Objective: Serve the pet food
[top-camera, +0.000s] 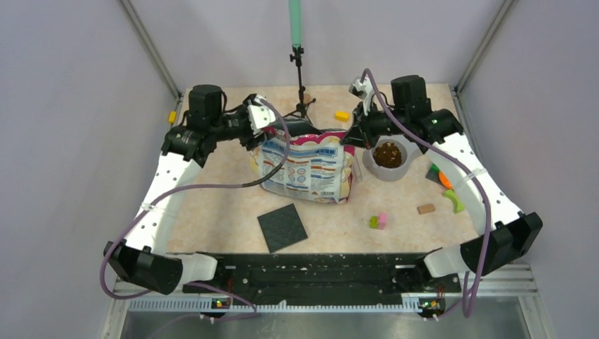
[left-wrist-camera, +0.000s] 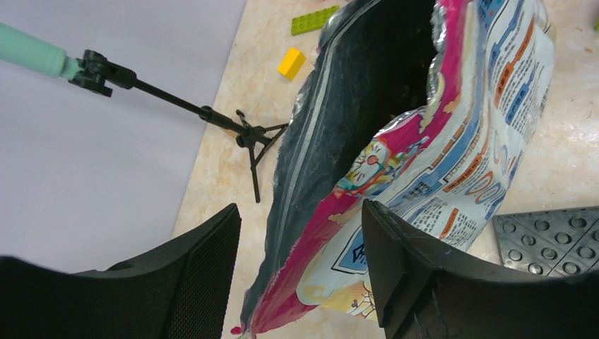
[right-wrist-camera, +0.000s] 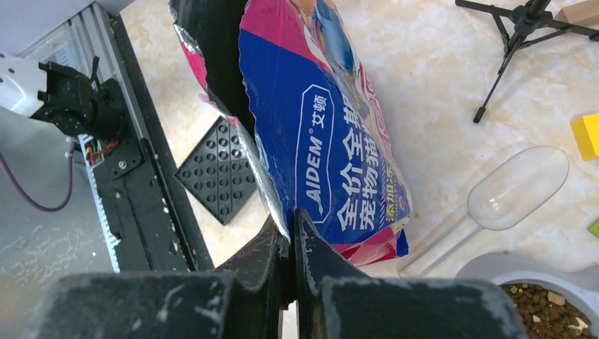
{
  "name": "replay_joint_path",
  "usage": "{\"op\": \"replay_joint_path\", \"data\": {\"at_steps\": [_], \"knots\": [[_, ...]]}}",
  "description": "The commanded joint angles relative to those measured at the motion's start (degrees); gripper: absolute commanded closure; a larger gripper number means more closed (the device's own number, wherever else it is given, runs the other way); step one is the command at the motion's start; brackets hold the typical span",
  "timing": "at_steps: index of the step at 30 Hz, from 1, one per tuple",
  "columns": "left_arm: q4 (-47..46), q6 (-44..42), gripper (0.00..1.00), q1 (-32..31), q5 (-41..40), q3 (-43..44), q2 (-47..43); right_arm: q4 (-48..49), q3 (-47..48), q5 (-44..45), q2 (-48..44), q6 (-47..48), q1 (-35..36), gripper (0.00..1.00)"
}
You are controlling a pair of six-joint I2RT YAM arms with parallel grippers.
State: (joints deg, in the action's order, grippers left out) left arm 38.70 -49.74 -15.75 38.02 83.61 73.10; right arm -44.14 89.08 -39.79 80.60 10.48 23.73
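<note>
The right gripper [right-wrist-camera: 291,224] is pinched almost flat, and its two fingers meet on the torn, silver-lined edge of the bag [right-wrist-camera: 332,141] at the right side of the mouth. The left gripper [left-wrist-camera: 300,212] is spread wide at the left side of the mouth. The bag's pink upper edge runs down between its fingers [left-wrist-camera: 201,272], but I cannot tell whether either finger touches the foil. From above, the bag [top-camera: 307,166] sits in the middle of the table [top-camera: 226,212], with its printed face toward the near side and its mouth at the far end, stretched between the two grippers. The inside of the bag is dark, and what lies in it cannot be made out. The pet food [top-camera: 388,152] shows as a brown heap in a grey bowl [top-camera: 388,175] just right of the bag, close under the right wrist. The right wrist view catches the pellets [right-wrist-camera: 547,307] inside the bowl's rim [right-wrist-camera: 494,272]. A clear scoop [right-wrist-camera: 516,187] lies on the table between the bag and the bowl. Near of the bag is a black studded plate [top-camera: 282,227], apart from it. At the far edge stands a small black tripod [top-camera: 301,99] with a yellow block [top-camera: 342,116] to its right. Green and pink blocks [top-camera: 378,222] and a brown block [top-camera: 426,208] lie to the near right.
</note>
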Motion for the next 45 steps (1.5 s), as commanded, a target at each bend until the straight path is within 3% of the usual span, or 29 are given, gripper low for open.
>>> {"op": "replay_joint_path", "data": {"at_steps": [1, 19, 21, 24, 34, 36, 39, 42, 45], "knots": [[-1.3, -2.9, 0.33, -0.1, -0.3, 2.9, 0.3, 7.3, 0.8, -3.5, -6.6, 0.6, -0.6, 1.00], [5.6, -2.9, 0.41, -0.3, 8.7, 5.8, 8.0, 7.7, -3.2, -4.1, -9.1, 3.3, -0.6, 1.00], [6.0, -2.4, 0.51, -0.3, 9.7, 5.3, 7.6, 7.7, -3.6, -3.8, -9.1, 3.7, -0.6, 1.00], [6.4, -1.4, 1.00, -0.3, 10.9, 4.5, 6.6, 7.9, -3.9, -2.9, -9.1, 4.7, -0.6, 1.00], [4.9, 11.4, 1.00, 2.0, 11.2, 2.2, -0.8, 3.0, -5.0, -1.4, -9.9, 19.3, 0.0, 1.00], [5.2, 12.7, 1.00, 2.1, 11.8, 1.5, -1.2, 3.2, -5.4, -0.3, -10.0, 21.1, 1.0, 0.87], [7.5, 13.8, 1.00, 2.1, 11.9, 1.8, -0.7, 4.5, -5.4, 2.6, -9.4, 22.5, 4.0, 0.53], [9.1, 14.5, 1.00, 2.1, 12.4, 1.8, -0.5, 4.2, -4.4, 8.9, -7.7, 26.1, 9.5, 0.41], [8.1, 15.3, 1.00, 2.1, 12.5, 0.8, -1.4, 2.1, -1.1, 12.3, -4.3, 28.6, 13.0, 0.36]]}}
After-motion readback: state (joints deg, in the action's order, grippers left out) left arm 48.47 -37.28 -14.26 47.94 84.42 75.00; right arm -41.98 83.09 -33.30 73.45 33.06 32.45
